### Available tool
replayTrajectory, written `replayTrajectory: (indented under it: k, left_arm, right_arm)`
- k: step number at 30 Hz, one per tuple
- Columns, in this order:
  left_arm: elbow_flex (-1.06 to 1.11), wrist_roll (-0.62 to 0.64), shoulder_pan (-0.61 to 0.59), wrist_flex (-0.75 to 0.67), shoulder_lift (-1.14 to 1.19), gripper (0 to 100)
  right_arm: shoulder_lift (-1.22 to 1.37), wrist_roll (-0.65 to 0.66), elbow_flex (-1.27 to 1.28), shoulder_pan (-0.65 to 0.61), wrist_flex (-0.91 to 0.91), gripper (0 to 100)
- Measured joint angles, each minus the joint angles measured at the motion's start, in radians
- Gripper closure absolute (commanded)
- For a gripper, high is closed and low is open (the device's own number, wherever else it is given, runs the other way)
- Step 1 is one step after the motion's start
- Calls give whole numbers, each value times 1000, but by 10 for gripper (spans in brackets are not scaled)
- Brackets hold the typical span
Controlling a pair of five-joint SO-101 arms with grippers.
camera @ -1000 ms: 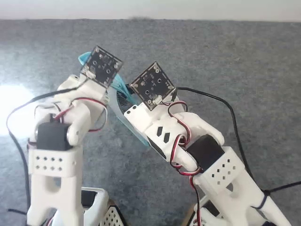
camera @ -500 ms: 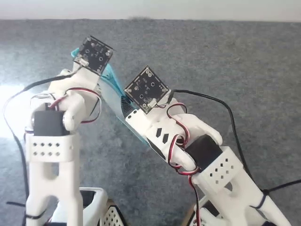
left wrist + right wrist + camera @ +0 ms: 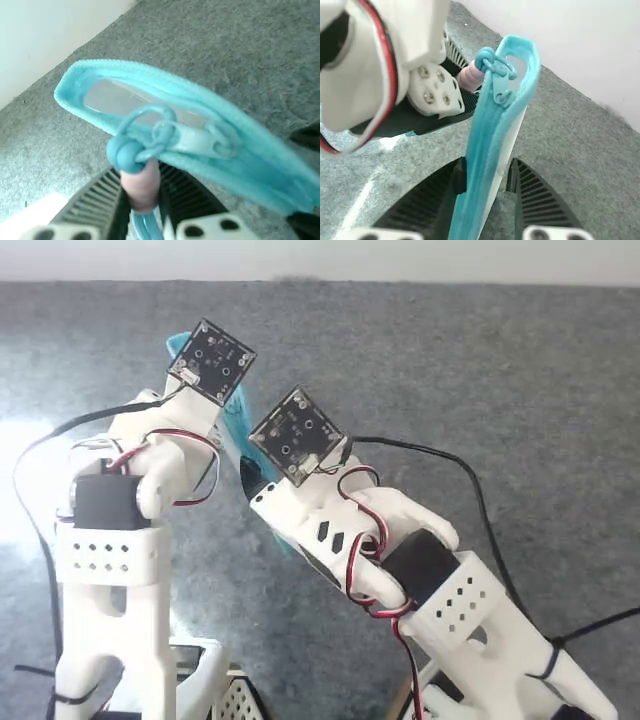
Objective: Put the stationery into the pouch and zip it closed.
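Observation:
A turquoise pouch (image 3: 250,160) with a clear window is held up off the grey mat between both arms. My left gripper (image 3: 141,187) is shut on the zipper pull cord (image 3: 131,150), a blue loop with a bead, at the pouch's end. The zipper slider (image 3: 195,140) sits close to that end. My right gripper (image 3: 487,175) is part open around the pouch (image 3: 492,140) lower down, one finger on each face. The slider (image 3: 500,82) and the left gripper (image 3: 452,95) meet at the pouch's far end. From above, the pouch (image 3: 232,425) peeks out between the two wrist boards.
Grey felt mat (image 3: 480,370) covers the table, with open room to the right and back. A white wall (image 3: 400,258) runs along the far edge. Black cables (image 3: 470,490) trail off the right arm. A bright glare patch (image 3: 20,440) lies at the left.
The left gripper swung out left with the pull cord, then came back right a little. The right arm shifted left with the pouch, which now shows less from above.

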Motion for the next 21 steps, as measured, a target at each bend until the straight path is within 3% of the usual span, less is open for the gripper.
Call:
replayTrajectory:
  k: [13, 21]
  left_arm:
    - [0, -6, 6, 11, -5, 990]
    - [0, -6, 5, 25, -8, 990]
  right_arm:
    - [-117, -34, 0, -35, 80, 854]
    - [-68, -34, 12, -43, -3, 854]
